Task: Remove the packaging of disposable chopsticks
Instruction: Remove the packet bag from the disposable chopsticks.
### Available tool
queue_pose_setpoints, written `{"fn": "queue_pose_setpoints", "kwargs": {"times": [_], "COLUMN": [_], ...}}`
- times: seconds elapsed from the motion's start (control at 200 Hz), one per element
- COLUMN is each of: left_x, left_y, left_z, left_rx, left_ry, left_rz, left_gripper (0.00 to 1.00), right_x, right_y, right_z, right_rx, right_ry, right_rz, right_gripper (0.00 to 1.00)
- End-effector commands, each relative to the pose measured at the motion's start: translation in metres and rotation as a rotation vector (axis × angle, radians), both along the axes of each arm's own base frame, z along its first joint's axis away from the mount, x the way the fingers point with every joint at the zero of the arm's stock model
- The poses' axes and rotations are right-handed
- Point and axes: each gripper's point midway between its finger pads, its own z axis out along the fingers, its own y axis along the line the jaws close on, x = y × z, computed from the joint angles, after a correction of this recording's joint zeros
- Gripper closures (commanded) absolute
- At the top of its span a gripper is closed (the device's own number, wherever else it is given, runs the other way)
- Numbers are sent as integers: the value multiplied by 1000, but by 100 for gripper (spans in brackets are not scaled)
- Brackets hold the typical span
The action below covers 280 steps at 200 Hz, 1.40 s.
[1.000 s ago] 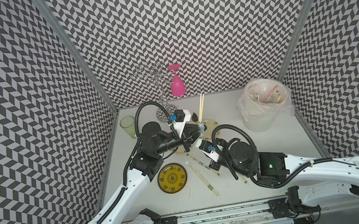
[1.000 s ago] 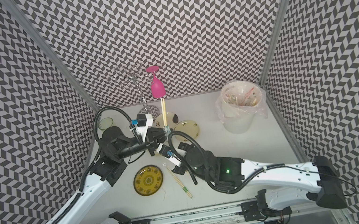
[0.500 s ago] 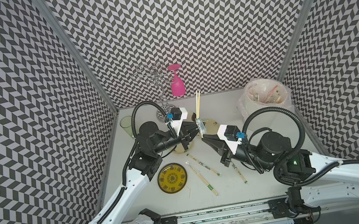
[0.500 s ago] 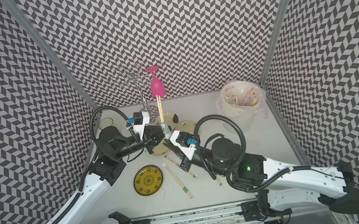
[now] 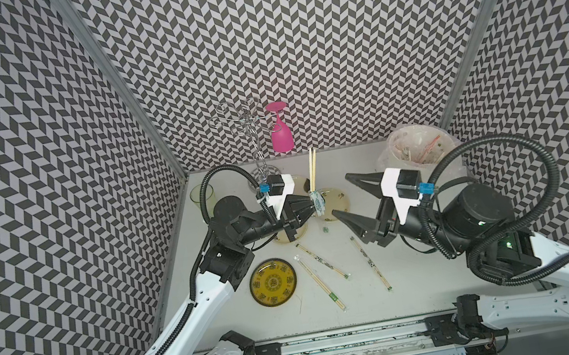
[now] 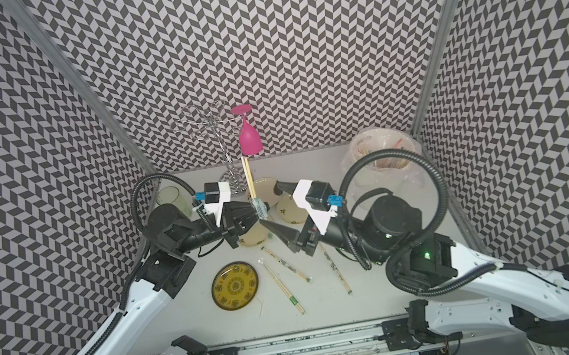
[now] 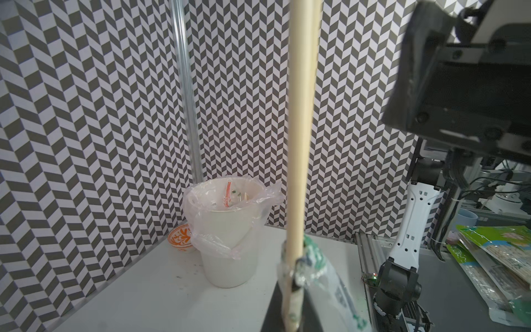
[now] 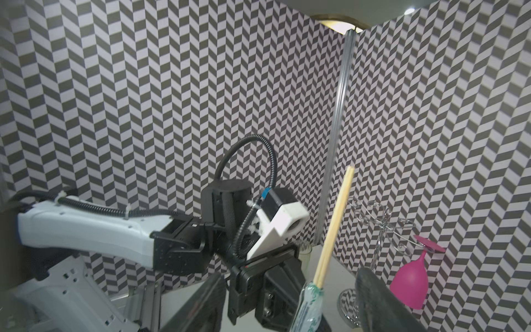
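Close to my base, a yellow plate (image 5: 273, 283) lies flat on the white table (image 5: 429, 279). Just beside it lie three pairs of chopsticks inside clear sleeves. The pair with a green band (image 5: 320, 285) is nearest the plate. The pair with little black and white marks (image 5: 322, 261) lies next to it. The third pair (image 5: 371, 263) lies a bit apart, on my right side, under my right arm.

Farther in, my left claw (image 5: 313, 207) is pinched tight on the bottom end of the sticks (image 5: 313, 169). The sticks stand almost straight up in both top views (image 6: 248, 176), bare and pale. Their wrapper (image 5: 318, 206) is scrunched down into a little green and white bunch, right at my left claw's tips. My left wrist view shows it too (image 7: 316, 267).

My right claw (image 5: 341, 194) is spread wide and holds nothing. Its fingers (image 8: 373, 296) point at the wrapper and are close to it. A tiny green bit (image 5: 326, 229) lies on the table below. Some tan plates (image 5: 337, 199) sit under both claws.

At the back stand a green cup (image 5: 202, 198), a wire stand (image 5: 247, 126) with a pink glass (image 5: 282, 136) hanging upside down, and a white bin (image 5: 422, 147) lined with a plastic bag
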Motion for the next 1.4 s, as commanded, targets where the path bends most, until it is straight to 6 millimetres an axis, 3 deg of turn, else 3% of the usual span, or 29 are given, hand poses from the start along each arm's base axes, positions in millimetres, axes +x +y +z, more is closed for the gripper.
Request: {"fn": "queue_pose_setpoints", "kwargs": {"times": [0.0, 0.095, 0.32, 0.451, 0.576, 0.756, 1.011, 1.397], "left_x": [-20, -30, -40, -39, -40, -26, -7, -8], "left_y": [-1, -4, -4, -3, -2, 6, 14, 6], "left_z": [3, 2, 6, 8, 11, 18, 20, 9], "left_rx": [-7, 0, -6, -12, -19, -50, -70, -40], "left_ry": [-58, -70, -87, -91, -101, -110, -91, -72], "left_rz": [-93, -147, -176, -164, -157, -32, 80, 26], "left_gripper": [100, 100, 100, 100, 100, 100, 100, 100], "right_x": [13, 25, 17, 19, 20, 22, 15, 21], "right_y": [9, 18, 47, 52, 52, 44, 47, 38], "right_z": [-5, -10, -33, -44, -48, -52, -81, -31], "right_rx": [-27, -34, -125, -145, -147, -116, -142, -32], "right_ry": [51, 95, 83, 96, 104, 133, 218, 102], "right_rz": [41, 86, 218, 231, 226, 199, 245, 189], "right_gripper": [28, 31, 38, 45, 45, 47, 48, 48]}}
